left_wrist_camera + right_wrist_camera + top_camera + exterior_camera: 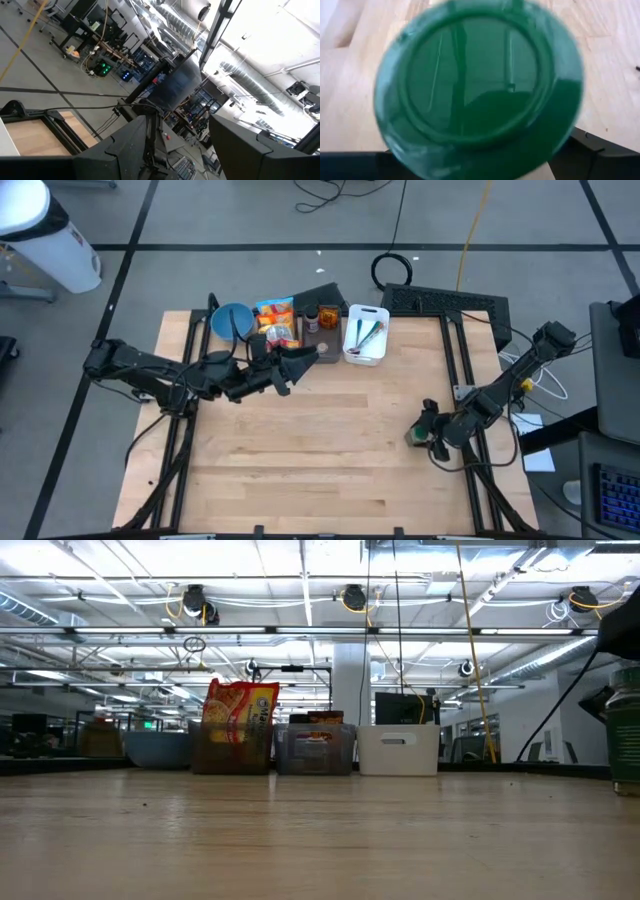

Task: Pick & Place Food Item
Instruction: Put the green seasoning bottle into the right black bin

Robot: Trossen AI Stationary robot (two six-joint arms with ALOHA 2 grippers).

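This is a robotics lab in a large industrial hall. A wooden bench [330, 450] stands on a grey concrete floor [250, 220] marked with black tape lines, with cables [395, 268] trailing across it and a keyboard [612, 492] at one side. Beyond the bench, exposed ceiling trusses [300, 632], strip lights, hanging cords and rows of racks with monitors [400, 708] fill the room.

Both arms are matte black, built of slim tubular links joined by chunky rounded joints. The left arm [150, 370] carries loose black cables along its links, and its fingers [240, 150] are broad, flat, dark slabs. The right arm [505, 385] shows a plain black forearm, toward three o'clock.
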